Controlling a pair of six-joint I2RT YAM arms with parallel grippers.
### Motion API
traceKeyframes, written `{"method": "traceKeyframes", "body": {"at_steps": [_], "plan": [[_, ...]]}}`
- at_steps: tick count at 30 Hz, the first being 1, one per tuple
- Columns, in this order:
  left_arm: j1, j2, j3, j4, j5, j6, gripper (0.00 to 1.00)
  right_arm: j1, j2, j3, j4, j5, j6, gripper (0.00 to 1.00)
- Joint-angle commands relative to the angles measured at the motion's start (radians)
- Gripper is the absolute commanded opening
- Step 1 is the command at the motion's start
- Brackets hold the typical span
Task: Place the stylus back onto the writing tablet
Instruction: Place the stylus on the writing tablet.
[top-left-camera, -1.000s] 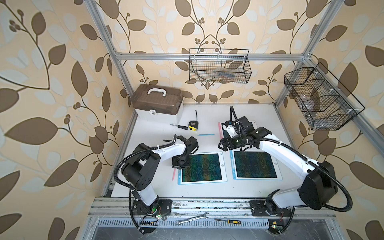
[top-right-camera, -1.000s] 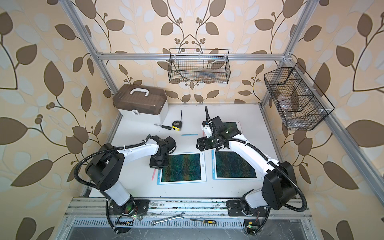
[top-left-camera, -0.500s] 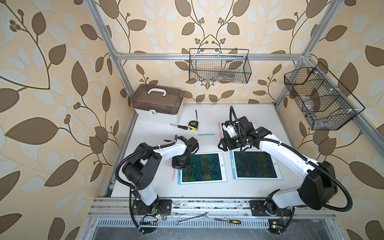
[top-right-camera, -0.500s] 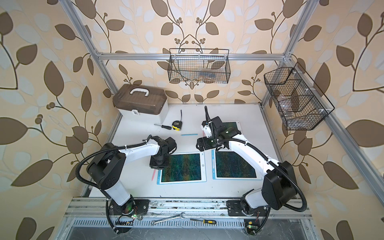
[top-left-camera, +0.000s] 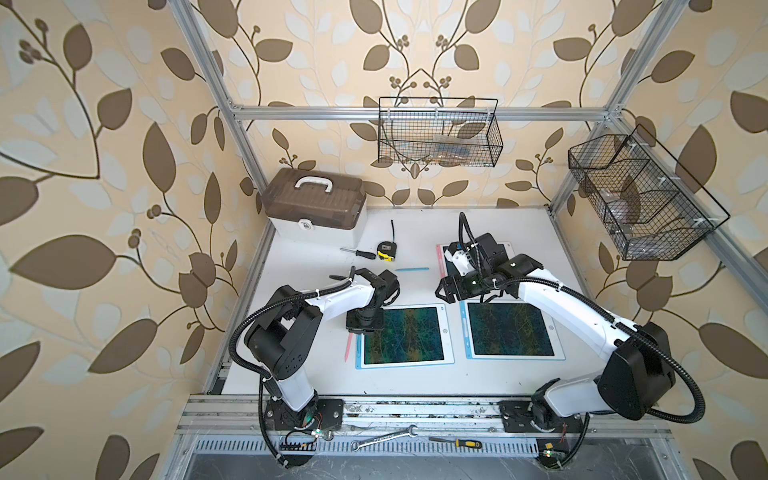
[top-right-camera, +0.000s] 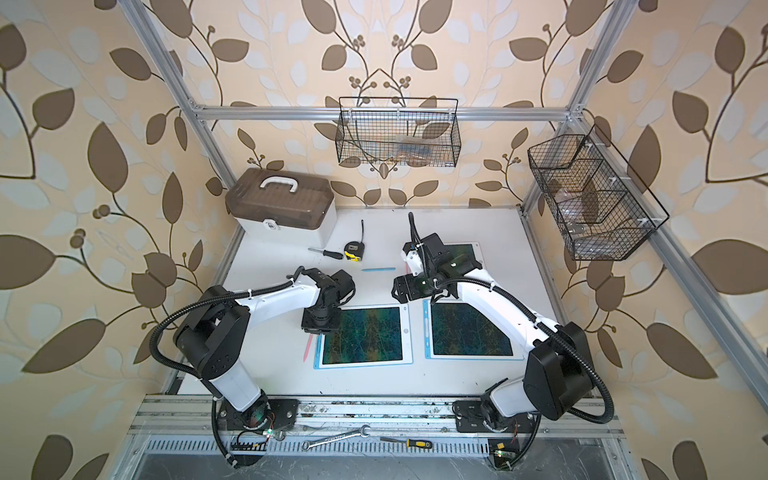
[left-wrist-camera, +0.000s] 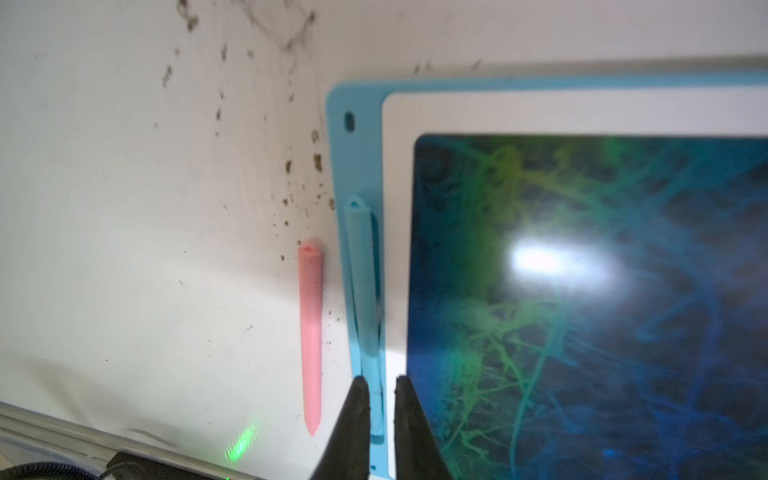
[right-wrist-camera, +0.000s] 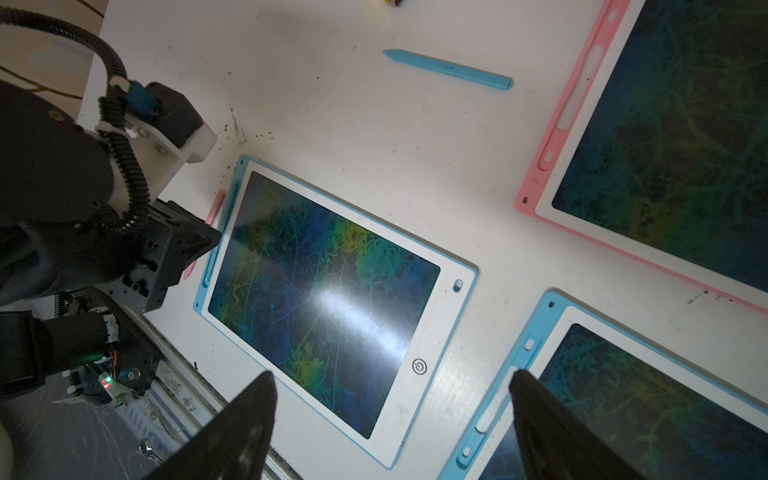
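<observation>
Left side first. A pink stylus (left-wrist-camera: 311, 332) lies loose on the table (left-wrist-camera: 145, 208), just beside the writing tablet (left-wrist-camera: 397, 116).

The blue stylus (left-wrist-camera: 362, 282) lies in the groove along that tablet's blue edge. Whether it is fully seated I cannot tell.

My left fingers (left-wrist-camera: 360, 397) straddle its near end, parted a crack with a sliver of gap showing, so I judge they grip nothing.

Compared with a second ago the arm has shifted slightly; the fingers have just eased apart. Reading: release under way, placement nearly done.

Right fingers (right-wrist-camera: 253, 415) hang spread wide, empty.

Writing: none legible. Only a power symbol (right-wrist-camera: 419, 366) on the tablet; the tape measure (top-left-camera: 385, 252) label is too small to read.
</observation>
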Motion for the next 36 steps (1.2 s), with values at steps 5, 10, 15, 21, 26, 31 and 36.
{"method": "traceKeyframes", "body": {"at_steps": [5,10,15,21,26,31,36], "plan": [[0.112,0.024,0.066,0.029,0.024,0.032,0.28,0.005,-0.015,0.018,-0.020,0.006,-0.005,0.88],[0.173,0.036,0.076,0.080,0.055,0.054,0.33,0.005,-0.019,0.015,-0.020,0.012,-0.003,0.88],[0.176,0.084,0.116,0.086,0.054,0.073,0.26,0.005,-0.014,0.017,-0.018,0.007,-0.002,0.88],[0.177,0.121,0.119,0.103,0.054,0.073,0.21,0.006,-0.019,0.012,-0.018,0.009,-0.003,0.88],[0.176,0.133,0.113,0.108,0.059,0.079,0.18,0.005,-0.016,0.012,-0.017,0.009,-0.003,0.88],[0.176,0.130,0.101,0.108,0.061,0.086,0.17,0.005,-0.013,0.013,-0.016,0.009,-0.003,0.88],[0.176,0.122,0.080,0.114,0.072,0.088,0.17,0.006,-0.015,0.011,-0.016,0.011,-0.003,0.88]]}}
